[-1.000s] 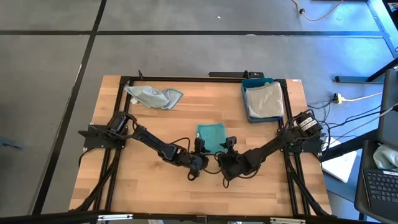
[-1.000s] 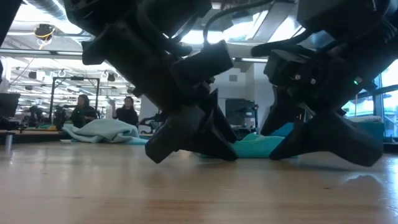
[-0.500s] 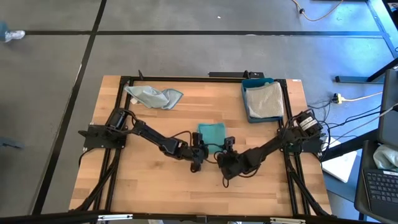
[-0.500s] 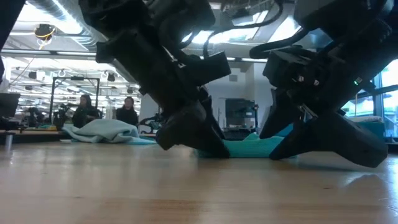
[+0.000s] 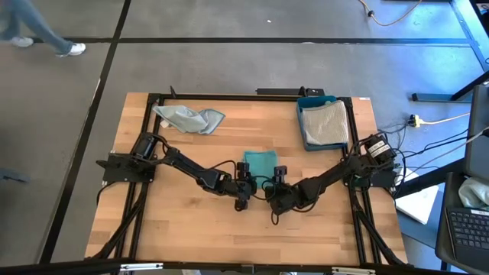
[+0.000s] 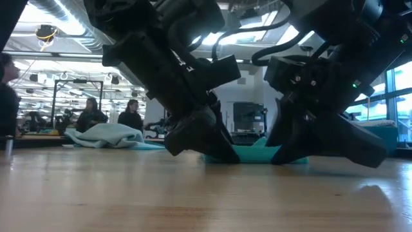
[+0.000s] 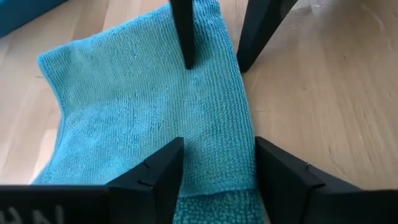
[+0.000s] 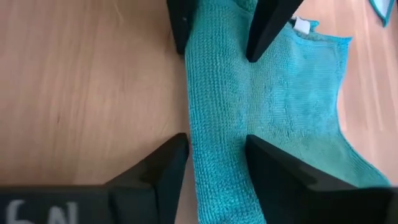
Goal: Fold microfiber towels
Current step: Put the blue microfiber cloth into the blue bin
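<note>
Claws left (image 7: 214, 165) and right (image 8: 214, 158) straddle the teal towel's (image 5: 260, 163) near edge, fingers parted, not gripping.

high: straight down, far | low: tabletop level, near | wrists: close, share teal towel (image 7: 149, 118)

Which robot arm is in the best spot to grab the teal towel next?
Neither wins: both. The left hand and the right hand each have open fingers either side of the teal towel's near edge, facing each other, so pinching together looks likeliest.
</note>
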Robot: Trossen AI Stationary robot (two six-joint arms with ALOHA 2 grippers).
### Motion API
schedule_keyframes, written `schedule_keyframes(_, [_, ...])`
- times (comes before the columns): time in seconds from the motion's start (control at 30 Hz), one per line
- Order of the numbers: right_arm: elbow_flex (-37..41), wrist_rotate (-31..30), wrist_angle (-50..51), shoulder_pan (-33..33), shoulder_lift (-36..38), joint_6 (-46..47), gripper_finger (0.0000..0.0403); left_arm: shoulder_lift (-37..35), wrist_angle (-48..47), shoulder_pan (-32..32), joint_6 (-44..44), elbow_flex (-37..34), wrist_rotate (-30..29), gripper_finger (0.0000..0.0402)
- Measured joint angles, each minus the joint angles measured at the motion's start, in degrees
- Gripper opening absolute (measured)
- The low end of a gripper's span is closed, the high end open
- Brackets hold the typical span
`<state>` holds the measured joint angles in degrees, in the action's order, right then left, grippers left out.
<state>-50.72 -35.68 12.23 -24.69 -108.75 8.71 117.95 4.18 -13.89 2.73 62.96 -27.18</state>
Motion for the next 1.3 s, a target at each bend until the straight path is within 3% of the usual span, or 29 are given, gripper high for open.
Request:
schedule_keyframes(0.37, [0.00,4.05,-0.17,0.17,0.00,-0.27,0.0015,0.00,-0.36,-0.15,-1.40,0.00,2.32,0.0027])
schedule_keyframes(0.43, [0.00,3.91,-0.13,0.15,0.00,-0.46,0.0011,0.00,-0.45,-0.15,-1.79,-0.02,2.21,0.0008])
schedule_keyframes(0.7, [-0.77,4.17,1.37,0.06,1.61,-1.95,0.0006,-0.93,-2.38,-0.55,-1.05,-0.03,1.44,0.0002])
schedule_keyframes(0.87, [-1.51,3.86,3.86,-0.08,5.82,-1.51,0.0007,-5.15,-4.20,-1.70,0.52,-0.28,0.01,0.0001])
schedule_keyframes(1.07, [-1.44,2.89,5.24,-0.38,10.13,-1.22,0.0043,-10.87,-7.48,-2.49,1.04,-0.38,-1.73,0.0000])
schedule_keyframes(1.3, [-1.47,1.75,5.03,-1.37,11.26,2.89,0.0175,-13.89,-10.80,-1.67,0.73,-0.35,-2.34,0.0000])
